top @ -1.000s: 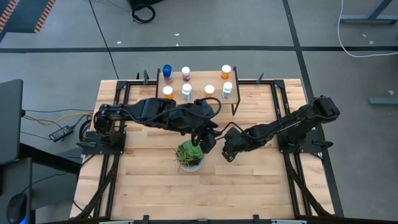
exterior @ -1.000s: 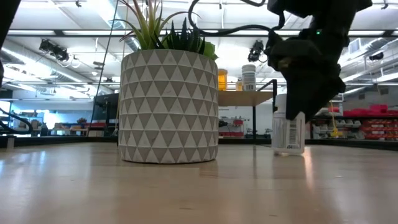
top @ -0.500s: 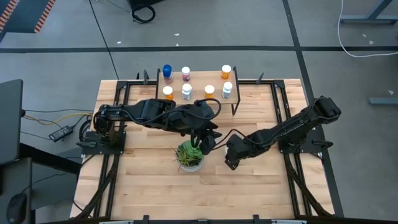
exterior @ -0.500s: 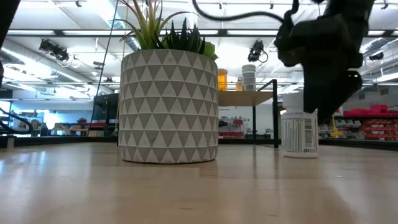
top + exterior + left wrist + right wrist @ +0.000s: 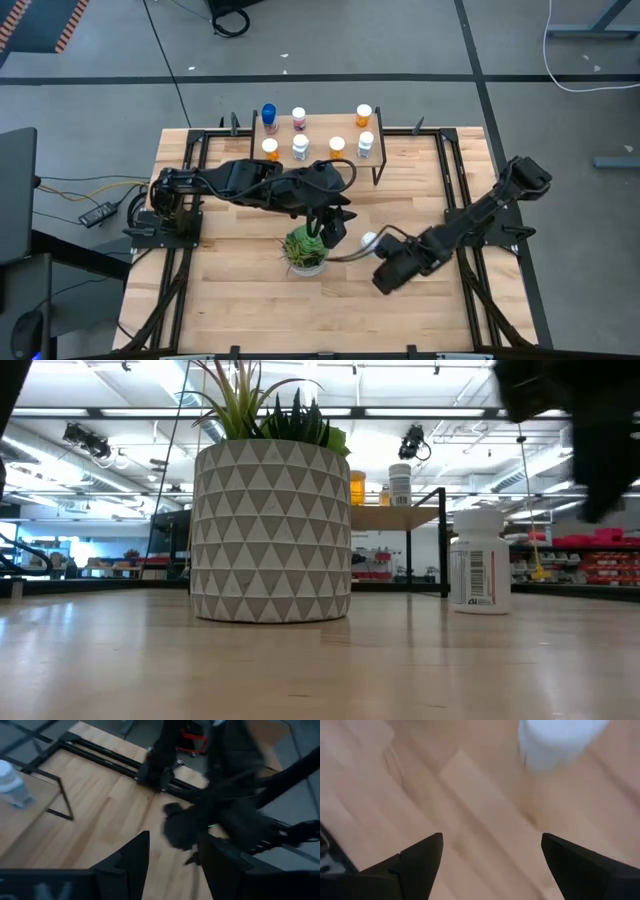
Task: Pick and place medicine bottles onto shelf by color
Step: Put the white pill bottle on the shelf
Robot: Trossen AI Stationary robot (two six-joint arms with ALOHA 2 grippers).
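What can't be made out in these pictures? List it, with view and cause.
- Left gripper: high view, whether anything is held is hidden by the arm's own bulk.
- Right gripper: low view, a dark blur cut by the edge.
- White bottle: label print too small.
- Shelf: low view, the plant pot covers most of it.

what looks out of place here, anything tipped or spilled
Nothing is tipped or spilled. One white bottle stands upright alone on the table, beside the plant pot, apart from the bottles on the shelf. The open right gripper sits near it.
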